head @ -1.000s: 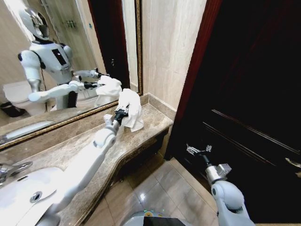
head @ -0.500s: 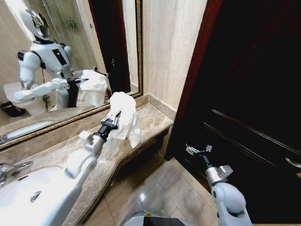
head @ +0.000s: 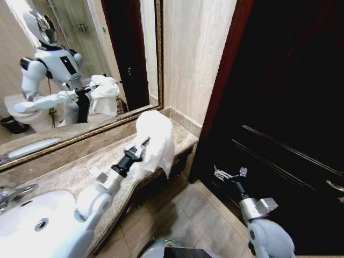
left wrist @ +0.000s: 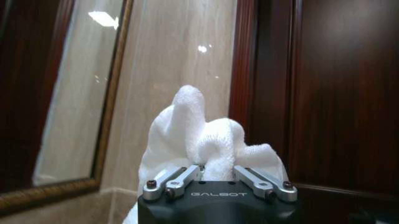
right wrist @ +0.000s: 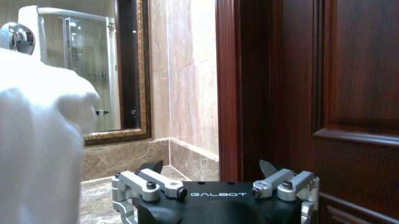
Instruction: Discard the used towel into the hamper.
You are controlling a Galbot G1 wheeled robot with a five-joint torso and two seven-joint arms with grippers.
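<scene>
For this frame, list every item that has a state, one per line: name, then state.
towel: white, bunched, held up off the countertop, hanging from the left gripper.
left gripper: shut on the towel, raised over the counter's end.
right gripper: open, holding nothing, low beside the dark wooden door.
dark wooden door: closed.

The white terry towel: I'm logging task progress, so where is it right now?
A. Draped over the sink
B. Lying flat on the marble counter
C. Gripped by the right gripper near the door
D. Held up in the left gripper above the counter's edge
D: the left gripper is shut on the white terry towel, which hangs from it above the edge of the marble counter.
</scene>
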